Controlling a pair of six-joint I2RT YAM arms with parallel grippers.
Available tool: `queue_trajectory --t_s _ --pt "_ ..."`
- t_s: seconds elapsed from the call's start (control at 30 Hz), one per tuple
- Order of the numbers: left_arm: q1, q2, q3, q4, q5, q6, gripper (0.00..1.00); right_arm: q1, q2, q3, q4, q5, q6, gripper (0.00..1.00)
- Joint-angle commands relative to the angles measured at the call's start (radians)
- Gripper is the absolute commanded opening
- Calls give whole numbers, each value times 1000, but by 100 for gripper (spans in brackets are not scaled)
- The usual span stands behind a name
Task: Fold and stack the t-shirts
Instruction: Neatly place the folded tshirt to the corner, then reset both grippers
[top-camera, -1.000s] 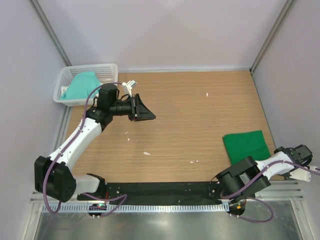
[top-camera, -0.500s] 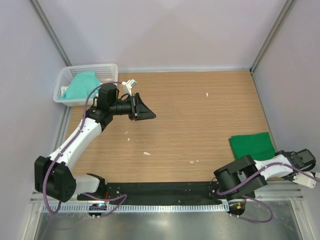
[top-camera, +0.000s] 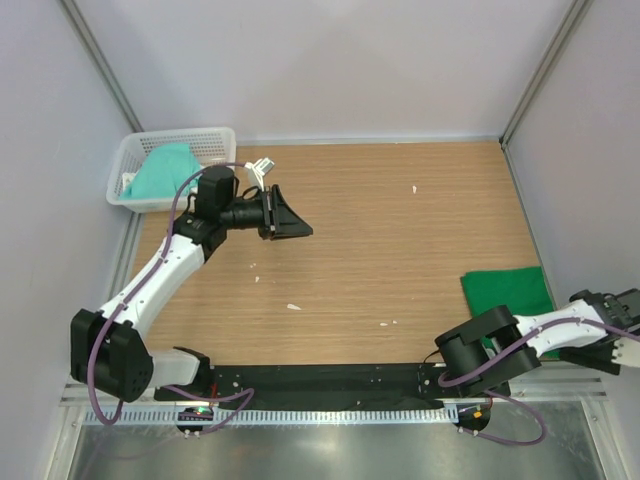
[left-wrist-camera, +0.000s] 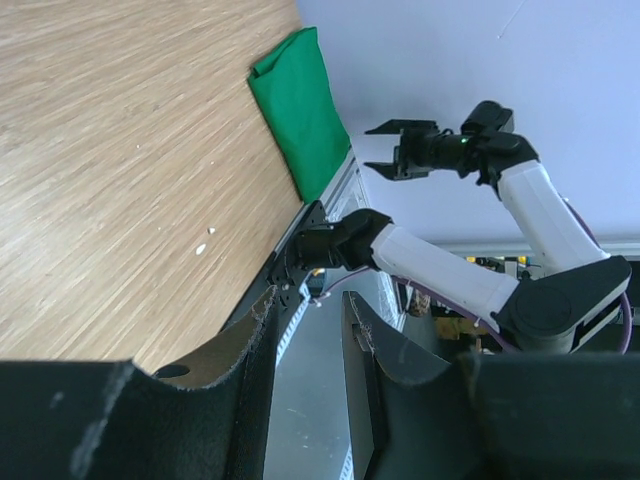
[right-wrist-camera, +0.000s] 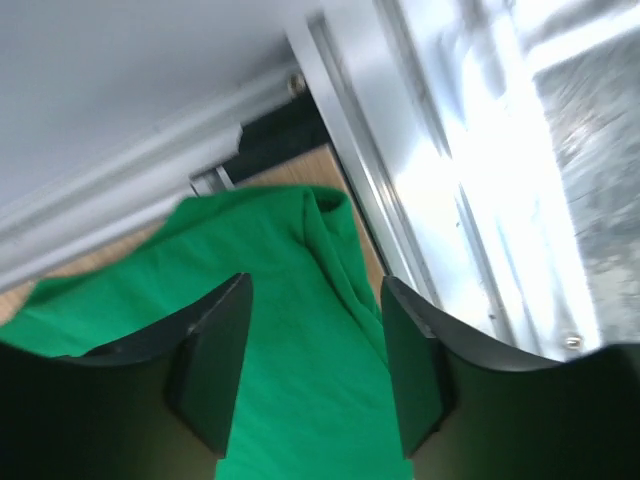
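**Green t-shirt (top-camera: 505, 290) lies folded at the table's right edge, and both grippers are empty**

The green t-shirt is a flat, roughly square packet on the wooden table (top-camera: 400, 220). It sits against the right edge, close to the near right corner. One thicker fold runs along its side toward the near rail.

The right gripper (left-wrist-camera: 370, 148) is raised in the air off that near right corner, just beyond the shirt. Its jaws are spread and nothing is between them. In the right wrist view the green cloth shows below the two fingers (right-wrist-camera: 215, 360), apart from them.

The mint-teal t-shirt (top-camera: 165, 172) is bunched inside the white lattice basket (top-camera: 180, 135) at the far left corner. It rises above the basket's rim.

The left gripper (top-camera: 295, 228) hangs over the far left part of the table, just beside the basket and pointing toward the middle. Its jaws are partly parted and grasp nothing.
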Motion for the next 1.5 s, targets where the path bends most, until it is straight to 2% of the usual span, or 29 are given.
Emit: queue_trajectory --t_s 0.0,0.1,0.2,0.23,0.3,0.33,0.4,0.53,0.57,0.63,0.67,0.7,0.73,0.77,0.8,0.87,0.9,0.97,1.07,1.1,1.17,1.3,1.47 --pt "6 5 2 57 39 -17 33 -3 5 166 -105 158 -113 62" --pt "15 10 -6 83 45 -40 32 15 6 243 -156 155 -127 63" --pt "29 16 -8 86 45 -42 32 144 21 292 -146 144 -147 62" --pt "33 16 -8 86 45 -42 32 264 28 300 -145 155 -157 62" --pt "44 22 -12 86 43 -46 33 387 26 312 -133 198 -170 63" --pt "47 27 -12 87 42 -46 33 506 21 309 -119 209 -170 63" --pt "53 31 -17 87 42 -51 33 614 11 300 -107 190 -159 63" --pt "61 27 -57 89 46 -43 33 897 -38 271 -119 147 -44 64" --pt "70 16 -75 86 48 -45 33 1037 -40 254 -117 137 23 65" --pt "78 -5 -138 87 43 -46 33 1180 -26 230 -67 98 66 66" --pt "81 -44 -158 89 39 -48 33 1254 7 233 -50 113 94 69" --pt "82 -64 -179 87 24 -51 33 1417 29 231 -18 120 99 71" --pt "82 -90 -225 90 16 -54 34 1481 56 234 64 111 77 72" --pt "85 -114 -245 98 10 -57 34 1543 143 272 83 109 62 100" --pt "91 -168 -268 98 4 -62 34 1660 182 294 94 112 22 100" --pt "117 -229 -346 124 3 -92 35 1757 257 347 136 97 -7 100" --pt "130 -307 -377 138 11 -111 36 1791 300 349 143 88 -7 100" --pt "156 -369 -463 187 40 -164 36 1848 308 299 220 0 19 100" --pt "164 -485 -560 251 43 -230 38 1851 269 160 365 -133 115 100" --pt "164 -566 -587 279 42 -255 39 1851 240 121 452 -164 131 100" --pt "165 -648 -664 325 8 -314 44 1851 212 9 536 -246 178 100" --pt "182 -847 -796 386 -12 -379 49 1851 169 -102 610 -287 228 100" --pt "185 -1126 -1038 615 -88 -586 53 1851 6 -263 752 -304 299 100"
